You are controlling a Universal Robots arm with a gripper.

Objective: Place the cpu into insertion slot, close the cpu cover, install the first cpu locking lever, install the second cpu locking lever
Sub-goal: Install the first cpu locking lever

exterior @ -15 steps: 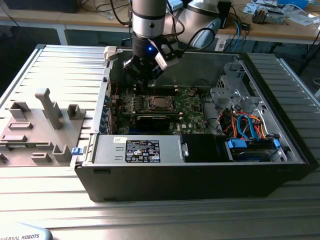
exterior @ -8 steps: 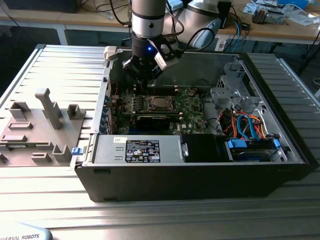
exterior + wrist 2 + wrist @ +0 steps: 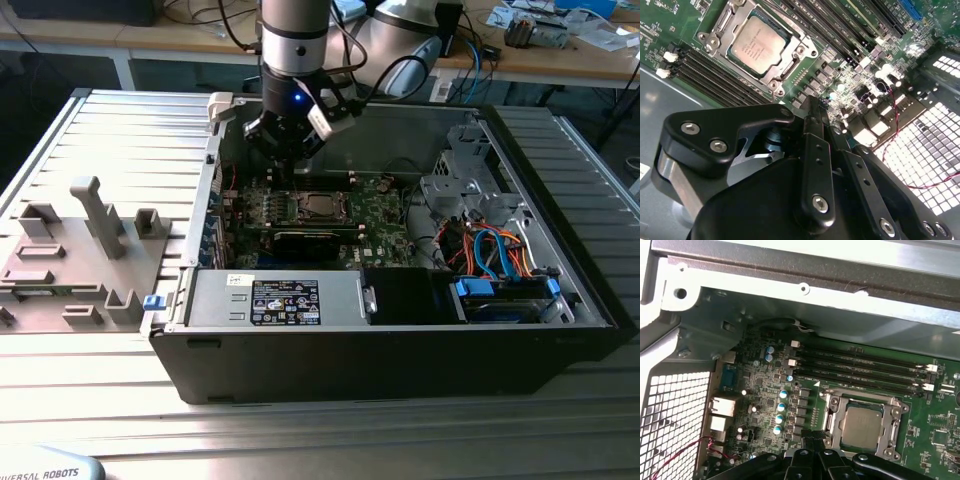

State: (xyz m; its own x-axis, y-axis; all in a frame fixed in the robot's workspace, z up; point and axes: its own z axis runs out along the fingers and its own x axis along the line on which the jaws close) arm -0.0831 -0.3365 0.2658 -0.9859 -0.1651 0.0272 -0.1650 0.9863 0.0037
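The cpu (image 3: 758, 44) sits in the insertion slot (image 3: 715, 47), one chip in one socket, its dull silver top showing through the square opening of the cpu cover (image 3: 801, 54), which lies flat around it. In the second wrist view I see this group in the upper left of the frame; in the first wrist view the same chip (image 3: 861, 426) is at lower right, framed by its cover (image 3: 832, 412). In the exterior view the socket (image 3: 318, 207) is just above the middle of the frame, on the green motherboard (image 3: 385, 215) inside the one open computer case (image 3: 560, 200).

My gripper (image 3: 816, 107) hangs over the board beside the socket, not touching the chip; its two fingertips are pressed together with nothing between them, clearest in the second wrist view. In the exterior view I see the gripper (image 3: 287, 165) at upper middle, just above the board at the socket's left side of the frame.

I count four long black memory slots (image 3: 860, 372) running side by side next to the socket in the first wrist view. Five small silver-topped capacitors (image 3: 781, 407) stand in a rough column towards the left of that frame. One grey fixture plate (image 3: 75, 250) lies at the exterior view's left.
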